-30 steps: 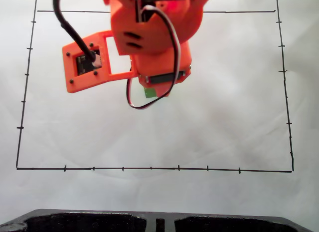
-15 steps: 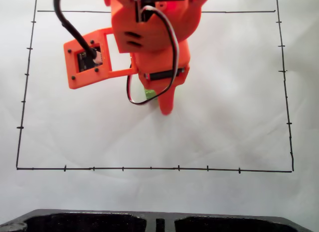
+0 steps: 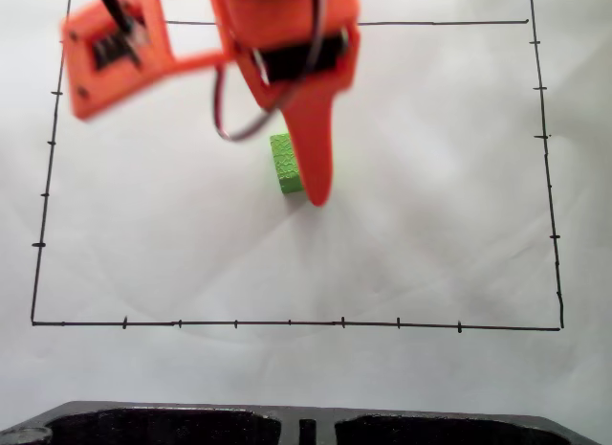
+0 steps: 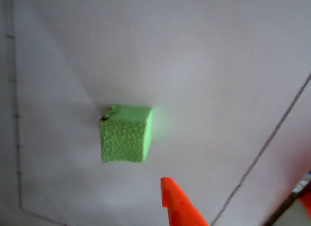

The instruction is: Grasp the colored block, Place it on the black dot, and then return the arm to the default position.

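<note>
The green block [image 4: 125, 134] sits free on the white paper [image 3: 430, 225], with a dark speck at its corner suggesting it covers the black dot. The gripper [image 3: 287, 167] hangs wide apart and empty above it, so placement looks done

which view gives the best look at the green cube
The wrist view: the green cube sits unobstructed on the white paper, pebbled top and smooth side faces clear. In the fixed view the cube is smaller and its right edge is hidden behind the orange finger.

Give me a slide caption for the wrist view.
Green foam cube resting free on white paper, orange finger tip just clear below it.
</note>
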Motion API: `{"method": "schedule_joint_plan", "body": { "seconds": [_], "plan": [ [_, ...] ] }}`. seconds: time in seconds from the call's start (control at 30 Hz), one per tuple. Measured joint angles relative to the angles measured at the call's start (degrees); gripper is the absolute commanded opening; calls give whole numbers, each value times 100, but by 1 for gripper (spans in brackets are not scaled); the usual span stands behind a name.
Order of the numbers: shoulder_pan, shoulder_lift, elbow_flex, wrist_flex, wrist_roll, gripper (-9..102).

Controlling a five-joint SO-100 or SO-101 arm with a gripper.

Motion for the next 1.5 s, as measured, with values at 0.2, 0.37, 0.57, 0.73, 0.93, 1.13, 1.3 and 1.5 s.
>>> {"method": "schedule_joint_plan", "body": {
  "seconds": [0.2, 0.37, 0.57, 0.73, 0.93, 1.13, 1.3, 1.5],
  "plan": [
    [571, 1354, 650, 123, -659, 41],
    [879, 2575, 1441, 132, -1002, 29],
    [1046, 3727, 2312, 44, -1081, 8],
    [1178, 4579, 2962, 44, -1046, 0],
    [1195, 5651, 3691, -35, -914, 0],
    [1195, 6152, 4280, -439, -580, 0],
    [1187, 6179, 4588, -993, -237, 0],
    [1055, 6179, 5010, -1354, -158, 0]
  ]
}}
